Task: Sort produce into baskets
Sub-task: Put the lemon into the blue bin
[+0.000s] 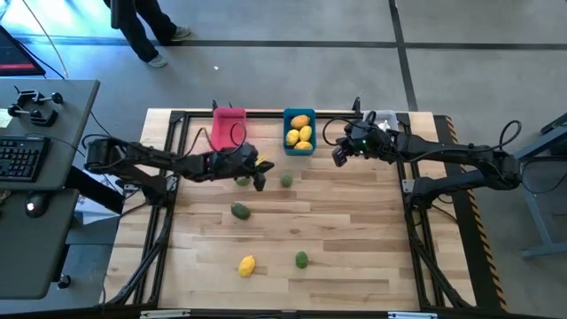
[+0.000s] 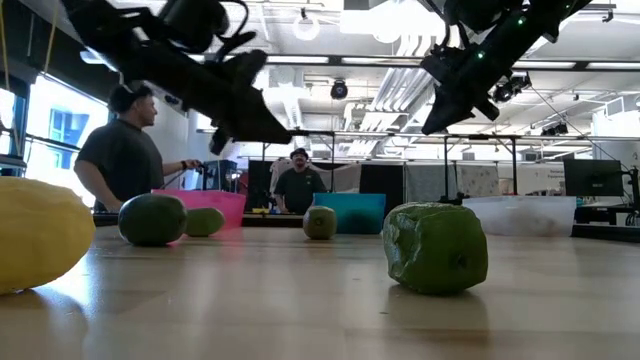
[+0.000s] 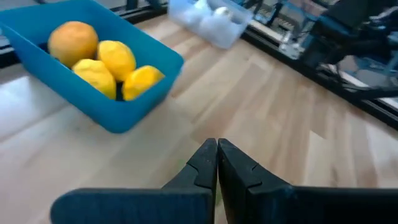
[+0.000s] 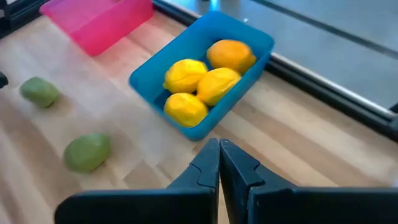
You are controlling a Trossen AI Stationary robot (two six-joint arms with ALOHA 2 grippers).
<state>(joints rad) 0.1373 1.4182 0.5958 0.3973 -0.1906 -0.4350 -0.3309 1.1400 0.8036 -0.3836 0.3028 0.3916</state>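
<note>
The blue bin (image 1: pixel 299 142) stands at the far middle and holds several yellow-orange lemon-like fruits (image 3: pixel 106 62). The pink bin (image 1: pixel 229 128) stands to its left. The pale bin (image 3: pixel 208 18) stands to its right, partly under my right arm. Dark green fruits lie loose on the table (image 1: pixel 286 180) (image 1: pixel 240 211) (image 1: pixel 301 260), another is half hidden by my left gripper (image 1: pixel 241 180), and a lemon (image 1: pixel 247 265) lies near the front. My left gripper (image 3: pixel 217 163) is shut and empty, raised above the table in front of the pink bin (image 1: pixel 259 182). My right gripper (image 4: pixel 219 163) is shut and empty, raised just right of the blue bin (image 1: pixel 338 158).
A black frame runs round the table top (image 1: pixel 177 120). A desk with a keyboard (image 1: pixel 22 155) stands left of the table. People stand beyond the far edge (image 2: pixel 125 150) (image 2: pixel 300 185). Bare wood shows at the table's right half (image 1: pixel 363 221).
</note>
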